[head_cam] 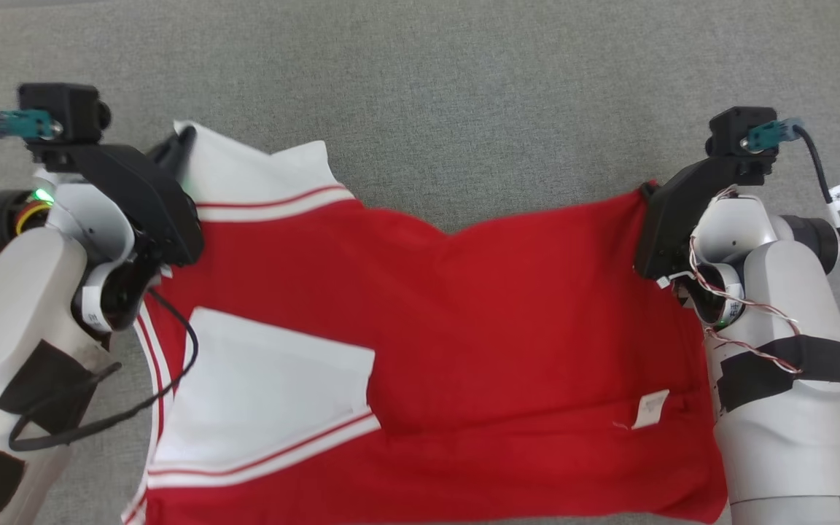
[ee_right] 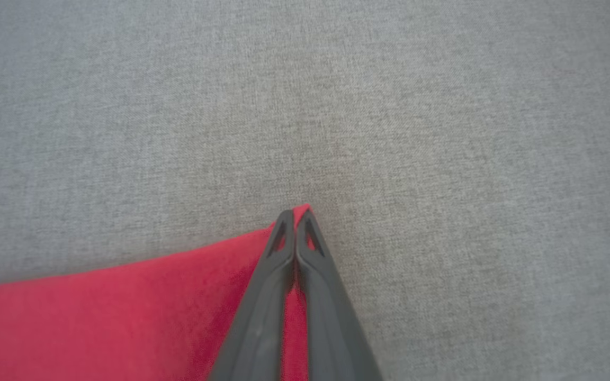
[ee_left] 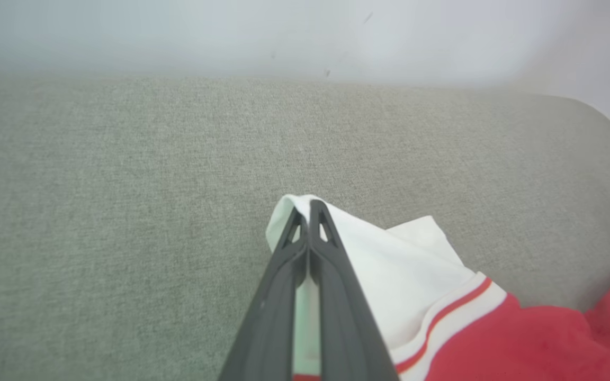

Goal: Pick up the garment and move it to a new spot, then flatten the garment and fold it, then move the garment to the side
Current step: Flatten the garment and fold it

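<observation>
The garment (head_cam: 507, 306), a red shirt with white sleeves, lay spread on the grey fabric surface (head_cam: 464, 73) between the two arms. Its far edge dipped toward the middle, and its near part ran off the bottom of the head view.

The left gripper (head_cam: 184, 140) was clenched on the far corner of one white sleeve (head_cam: 267, 179). In the left wrist view its fingers (ee_left: 284, 275) met at the tips, with white cloth pinched between them and wrapping past the tips. The right gripper (head_cam: 646, 191) was grasping the garment's far red corner. In the right wrist view its fingers (ee_right: 262, 296) were pressed together, and a small point of red cloth showed just beyond them. Whether either corner was lifted off the surface could not be told.

The other sleeve (head_cam: 267, 394) lay across the red body at the near left, its striped band along its near edge. A small white label (head_cam: 651, 409) sat on the red cloth near the right arm.
</observation>
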Robot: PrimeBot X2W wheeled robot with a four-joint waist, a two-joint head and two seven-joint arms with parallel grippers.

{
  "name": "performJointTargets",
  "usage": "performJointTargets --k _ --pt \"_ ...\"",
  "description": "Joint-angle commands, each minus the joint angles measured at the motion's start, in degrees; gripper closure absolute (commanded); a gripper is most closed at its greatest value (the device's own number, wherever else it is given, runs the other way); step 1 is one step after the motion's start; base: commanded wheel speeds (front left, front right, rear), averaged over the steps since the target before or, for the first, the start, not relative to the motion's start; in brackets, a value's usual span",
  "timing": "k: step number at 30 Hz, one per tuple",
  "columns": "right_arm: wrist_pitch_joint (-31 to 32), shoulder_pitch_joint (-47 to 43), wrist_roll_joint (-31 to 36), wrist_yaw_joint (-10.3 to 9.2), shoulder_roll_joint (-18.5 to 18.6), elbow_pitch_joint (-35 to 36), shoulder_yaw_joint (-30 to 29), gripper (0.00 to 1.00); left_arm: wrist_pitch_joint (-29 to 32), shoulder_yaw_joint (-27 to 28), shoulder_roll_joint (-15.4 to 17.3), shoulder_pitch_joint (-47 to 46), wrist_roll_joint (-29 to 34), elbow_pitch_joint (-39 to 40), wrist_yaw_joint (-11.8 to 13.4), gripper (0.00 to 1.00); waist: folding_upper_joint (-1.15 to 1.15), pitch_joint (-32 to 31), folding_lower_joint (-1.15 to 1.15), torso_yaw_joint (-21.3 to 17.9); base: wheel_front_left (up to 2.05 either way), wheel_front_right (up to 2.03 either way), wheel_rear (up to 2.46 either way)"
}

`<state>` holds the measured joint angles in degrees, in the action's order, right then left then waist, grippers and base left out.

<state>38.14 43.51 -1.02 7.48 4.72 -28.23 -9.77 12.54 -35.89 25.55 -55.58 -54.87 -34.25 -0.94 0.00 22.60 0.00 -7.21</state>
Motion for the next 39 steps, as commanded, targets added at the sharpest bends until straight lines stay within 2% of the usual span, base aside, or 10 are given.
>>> performJointTargets --k 1,4,7,13,14,18,24,28,32,39 --pt "-1.1 0.78 0.11 0.05 0.11 -0.14 -0.41 1.0 -1.52 0.76 -0.09 -1.01 0.75 -0.3 0.26 1.0 0.0 0.07 0.0 -0.04 0.0 0.0 0.0" --pt "-3.93 1.61 0.81 0.05 -0.06 -0.52 -1.56 1.0 -4.97 1.56 -0.38 -1.45 1.07 -0.63 0.21 1.0 0.0 0.22 0.0 -0.09 0.0 0.0 0.0" --pt "-7.14 2.39 1.26 0.05 -0.41 -1.31 -2.42 1.0 -8.38 2.44 -0.67 -1.9 1.08 -1.2 -0.94 1.0 0.0 0.38 0.0 -0.07 0.0 0.0 0.0" --pt "-14.13 3.89 1.0 0.05 -0.7 -2.16 -2.7 1.0 -11.79 2.68 -0.5 -2.35 1.65 -1.38 -2.54 1.0 0.0 0.33 0.0 0.38 0.0 0.0 0.0" --pt "-16.54 3.66 0.12 0.05 -0.65 -2.44 -2.19 1.0 -13.45 2.57 -0.33 -1.8 1.68 -0.41 -3.68 1.0 0.0 0.04 0.0 0.83 0.0 0.0 0.0" --pt "-19.0 0.86 -2.52 0.05 0.72 -1.53 -0.66 1.0 -16.72 2.05 0.1 1.91 0.53 2.88 -5.55 1.0 0.0 -1.09 0.0 2.1 0.0 0.0 0.0" --pt "-20.79 -7.59 -6.88 0.05 3.82 5.52 0.51 1.0 -23.05 2.05 1.58 12.87 -1.98 12.03 -6.22 1.0 0.0 -4.38 0.0 3.99 0.0 0.0 0.0" --pt "-20.56 -14.81 -9.17 0.05 5.17 12.12 -0.97 1.0 -25.35 1.6 2.36 20.87 -1.34 18.66 -4.99 1.0 0.0 -6.29 0.0 5.44 0.0 0.0 0.0" --pt "-19.95 -21.59 -10.74 0.05 4.77 18.02 -2.86 1.0 -26.63 1.0 2.41 27.77 0.08 23.89 -2.8 1.0 0.0 -7.64 0.0 6.39 0.0 0.0 0.0" --pt "-16.23 -29.39 -11.18 0.05 4.07 23.27 -4.43 1.0 -27.3 1.15 2.24 36.15 0.71 26.69 0.64 1.0 0.0 -8.93 0.0 6.64 0.0 0.0 0.0"
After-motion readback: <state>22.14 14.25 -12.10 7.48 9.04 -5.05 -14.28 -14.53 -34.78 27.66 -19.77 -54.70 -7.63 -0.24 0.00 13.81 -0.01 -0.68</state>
